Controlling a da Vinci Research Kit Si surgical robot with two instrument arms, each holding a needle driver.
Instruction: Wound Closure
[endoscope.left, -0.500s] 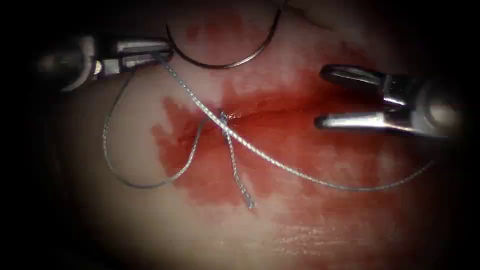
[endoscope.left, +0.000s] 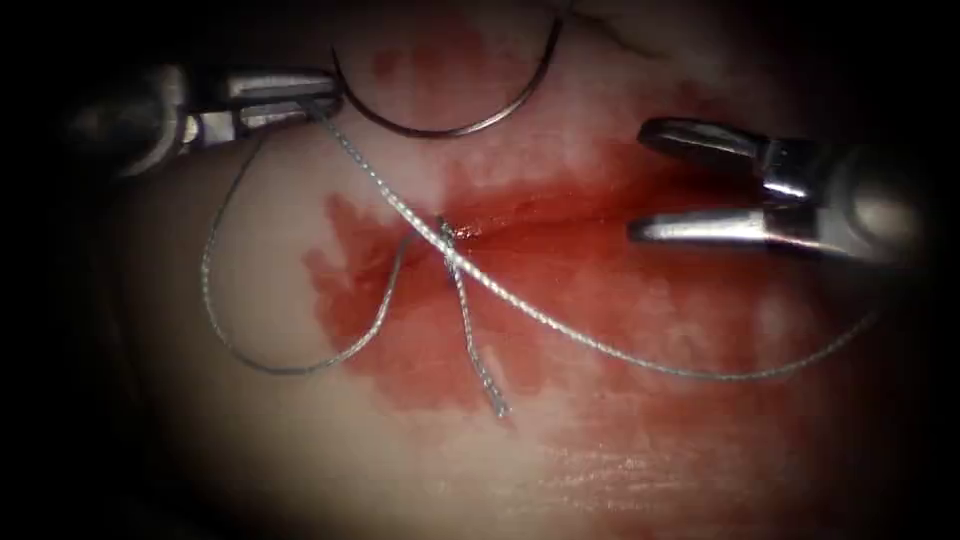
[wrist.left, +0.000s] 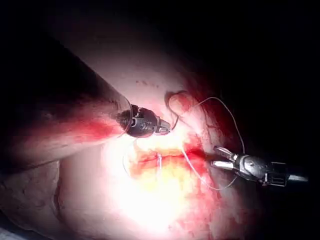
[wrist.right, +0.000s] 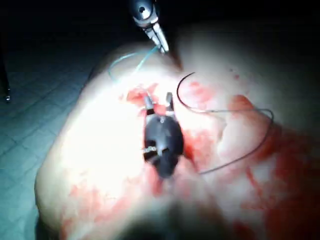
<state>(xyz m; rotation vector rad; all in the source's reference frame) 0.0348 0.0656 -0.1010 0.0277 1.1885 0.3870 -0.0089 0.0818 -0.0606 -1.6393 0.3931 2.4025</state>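
My left tool (endoscope.left: 318, 104) is at the upper left, its jaws shut on the thread (endoscope.left: 560, 325) close to the needle's left tip. From there the thread runs down to a knot (endoscope.left: 447, 236) at the left end of the cut (endoscope.left: 560, 222), then sweeps away to the right. A short cut tail (endoscope.left: 488, 385) hangs below the knot, and a slack loop (endoscope.left: 212, 300) lies to its left. The curved needle (endoscope.left: 440, 131) rests free on the tissue (endoscope.left: 300, 460) above the cut, held by neither tool. My right tool (endoscope.left: 640, 182) hovers open over the cut's right part, holding nothing; it shows again (wrist.right: 157, 101), (wrist.left: 218, 156).
Red fluid (endoscope.left: 420, 350) stains the tissue around and below the cut. The left tool's shaft (wrist.left: 75, 110) crosses over the tissue. More thread (wrist.right: 260, 140) trails from the needle (wrist.right: 181, 97) across the tissue in the right wrist view, where the left tool (wrist.right: 161, 46) also shows.
Both tools have shifted up a little, the left one also slightly leftward. The needle, the knot and the thread lie much as before.
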